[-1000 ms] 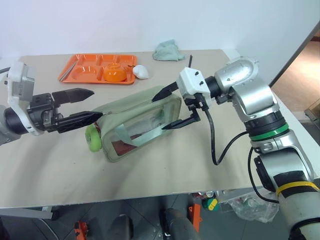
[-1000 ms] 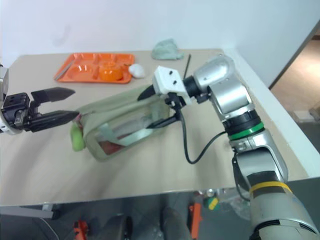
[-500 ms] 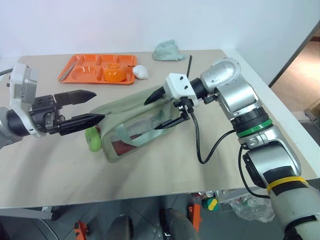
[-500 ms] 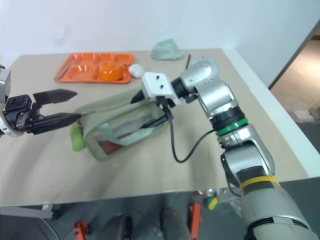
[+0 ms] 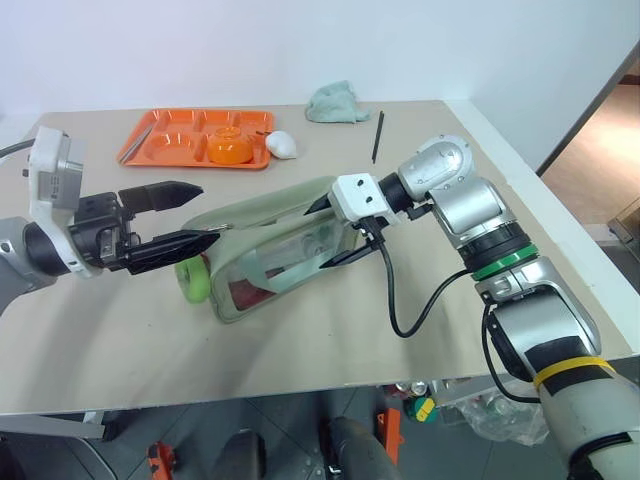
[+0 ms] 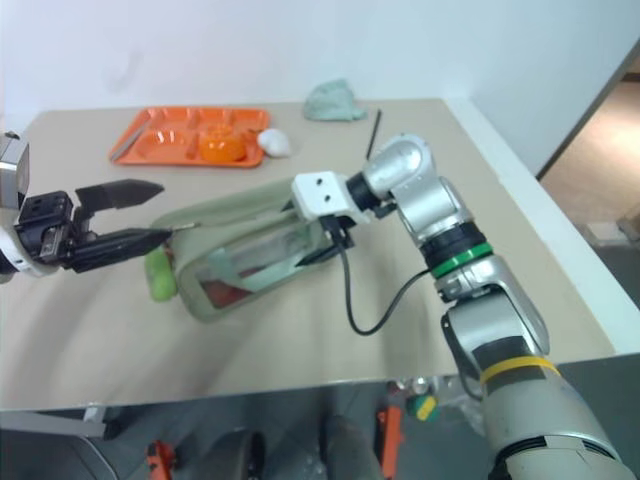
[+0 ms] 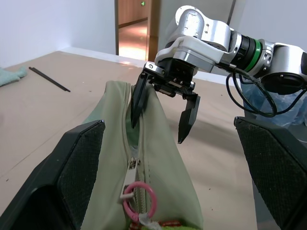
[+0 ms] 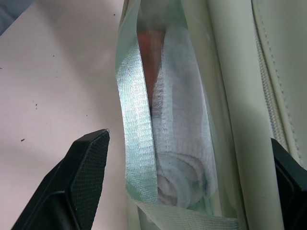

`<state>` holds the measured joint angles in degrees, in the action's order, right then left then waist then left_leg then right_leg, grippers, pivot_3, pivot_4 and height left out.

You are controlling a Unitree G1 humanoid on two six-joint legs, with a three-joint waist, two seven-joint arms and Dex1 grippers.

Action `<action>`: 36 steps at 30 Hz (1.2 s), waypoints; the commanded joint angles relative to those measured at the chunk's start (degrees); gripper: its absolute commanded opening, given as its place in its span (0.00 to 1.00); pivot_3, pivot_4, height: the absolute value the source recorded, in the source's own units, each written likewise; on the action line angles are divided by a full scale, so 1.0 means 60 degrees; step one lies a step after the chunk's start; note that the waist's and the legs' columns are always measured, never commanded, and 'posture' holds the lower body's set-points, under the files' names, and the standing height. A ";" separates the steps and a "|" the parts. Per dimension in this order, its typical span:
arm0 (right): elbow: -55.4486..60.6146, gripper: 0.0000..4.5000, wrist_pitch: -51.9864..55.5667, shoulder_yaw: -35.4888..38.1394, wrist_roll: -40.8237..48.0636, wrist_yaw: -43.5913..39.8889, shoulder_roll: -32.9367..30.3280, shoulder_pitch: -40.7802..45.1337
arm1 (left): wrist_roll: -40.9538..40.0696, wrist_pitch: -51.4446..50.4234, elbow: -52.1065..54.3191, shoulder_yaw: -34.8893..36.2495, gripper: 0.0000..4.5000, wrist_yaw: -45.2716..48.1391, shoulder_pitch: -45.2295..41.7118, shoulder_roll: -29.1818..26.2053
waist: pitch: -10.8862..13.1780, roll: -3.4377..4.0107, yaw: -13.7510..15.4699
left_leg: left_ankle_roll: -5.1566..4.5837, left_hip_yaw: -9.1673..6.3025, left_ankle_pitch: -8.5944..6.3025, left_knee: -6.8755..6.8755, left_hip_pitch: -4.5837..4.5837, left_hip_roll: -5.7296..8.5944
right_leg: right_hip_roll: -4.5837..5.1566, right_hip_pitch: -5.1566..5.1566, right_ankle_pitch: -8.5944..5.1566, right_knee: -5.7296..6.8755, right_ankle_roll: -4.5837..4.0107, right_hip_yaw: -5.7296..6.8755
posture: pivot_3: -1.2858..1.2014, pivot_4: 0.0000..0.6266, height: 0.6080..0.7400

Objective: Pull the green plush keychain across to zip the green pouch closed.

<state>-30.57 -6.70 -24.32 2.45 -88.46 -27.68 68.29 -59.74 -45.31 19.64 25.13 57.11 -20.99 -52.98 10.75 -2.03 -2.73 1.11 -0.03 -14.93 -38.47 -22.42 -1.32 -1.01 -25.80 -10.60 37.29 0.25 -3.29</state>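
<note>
Right gripper (image 5: 338, 235) lowered onto the far end of the green pouch (image 5: 275, 250), jaws spread wide, one finger over the top seam and the other down the clear side panel; nothing clamped yet. Straddling confirmed from the left wrist view: dark fingers either side of the pouch ridge, contact not resolvable. Compared with a second ago: same gripper then already down at the pouch's far end, fingers astride it much as now; arm since shifted only slightly. Likely meaning: pouch about to be braced at that end so the zip can be drawn against it.

Left gripper (image 5: 178, 215) released, fingers apart, held level just off the near end of the pouch, tips near the zipper start. Little change from the earlier frames, apart from a slight drift toward the pouch.

Green plush keychain (image 5: 192, 277) hung at the near end of the pouch, resting on the surface (image 5: 120, 340), below the left gripper and ungrasped. Pink ring (image 7: 139, 203) seen on the zipper pull at the near end; zip judged unpulled.

Orange tray (image 5: 165, 135) and pale cloth (image 5: 336, 101) well apart at the far edge, unmoved.
</note>
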 commanded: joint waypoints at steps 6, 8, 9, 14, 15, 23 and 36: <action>-0.0108 0.70 0.1315 0.0644 0.0175 0.0503 0.0273 0.0484 | -0.0202 0.0066 0.0156 0.0076 1.00 -0.0144 -0.0035 0.0043 | 0.0000 0.0000 -0.0001 | 0.0022 -0.0006 0.0025 0.0000 0.0001 0.0000 | -0.0005 0.0001 0.0003 0.0000 0.0027 0.0001 | 0.52 0.24 1.00; 0.0012 0.55 0.1378 0.0694 0.0185 0.0461 0.0252 0.0503 | -0.0219 0.0063 0.0149 0.0097 1.00 -0.0152 -0.0025 0.0041 | 0.0000 0.0000 -0.0001 | 0.0039 -0.0020 0.0044 0.0001 -0.0001 -0.0003 | -0.0017 0.0001 0.0009 0.0001 0.0032 0.0000 | 0.52 0.24 1.00; 0.0058 0.49 0.1401 0.0730 0.0193 0.0459 0.0250 0.0509 | -0.0224 0.0069 0.0156 0.0099 1.00 -0.0161 -0.0017 0.0044 | 0.0001 0.0001 -0.0001 | 0.0040 -0.0026 0.0045 0.0003 -0.0002 -0.0009 | -0.0027 0.0001 0.0008 0.0001 0.0031 -0.0002 | 0.52 0.24 1.00; 0.0072 0.10 0.1631 0.0952 0.0357 0.0365 0.0273 0.0738 | -0.0239 0.0093 0.0166 0.0087 1.00 -0.0195 -0.0011 0.0067 | 0.0001 0.0001 -0.0006 | 0.0041 -0.0026 0.0044 0.0008 -0.0004 -0.0024 | -0.0045 -0.0003 0.0008 0.0001 0.0025 -0.0006 | 0.52 0.24 1.00; 0.0090 0.03 0.1661 0.0968 0.0373 0.0285 0.0250 0.0769 | -0.0237 0.0102 0.0158 0.0088 1.00 -0.0193 -0.0006 0.0068 | 0.0001 0.0001 -0.0007 | 0.0041 -0.0025 0.0044 0.0008 -0.0003 -0.0033 | -0.0055 -0.0005 0.0011 0.0001 0.0020 -0.0008 | 0.52 0.24 1.00; 0.0002 0.03 0.1788 0.1015 0.0401 -0.0147 0.0093 0.0974 | -0.0272 0.0128 0.0175 0.0120 1.00 -0.0241 0.0045 0.0105 | 0.0002 0.0002 -0.0004 | 0.0041 -0.0032 0.0044 0.0011 -0.0003 -0.0056 | -0.0094 -0.0010 0.0015 0.0001 0.0002 -0.0011 | 0.52 0.24 1.00; 0.2140 0.03 0.3941 0.1139 0.0075 0.0432 -0.1402 0.0545 | -0.0689 0.0136 0.0413 0.0555 1.00 -0.0665 0.0558 0.0289 | 0.0002 0.0003 0.0025 | 0.0044 -0.0031 0.0042 0.0015 -0.0024 -0.0054 | -0.0088 -0.0028 0.0005 -0.0001 0.0001 -0.0013 | 0.52 0.24 1.00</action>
<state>-21.43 16.14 -19.74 2.49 -86.17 -35.24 71.18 -62.69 -45.12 20.41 26.29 53.68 -17.76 -51.09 10.76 -2.01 -2.58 1.37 -0.21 -14.68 -38.38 -22.56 -1.65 -1.55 -25.97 -10.57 37.29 0.26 -3.37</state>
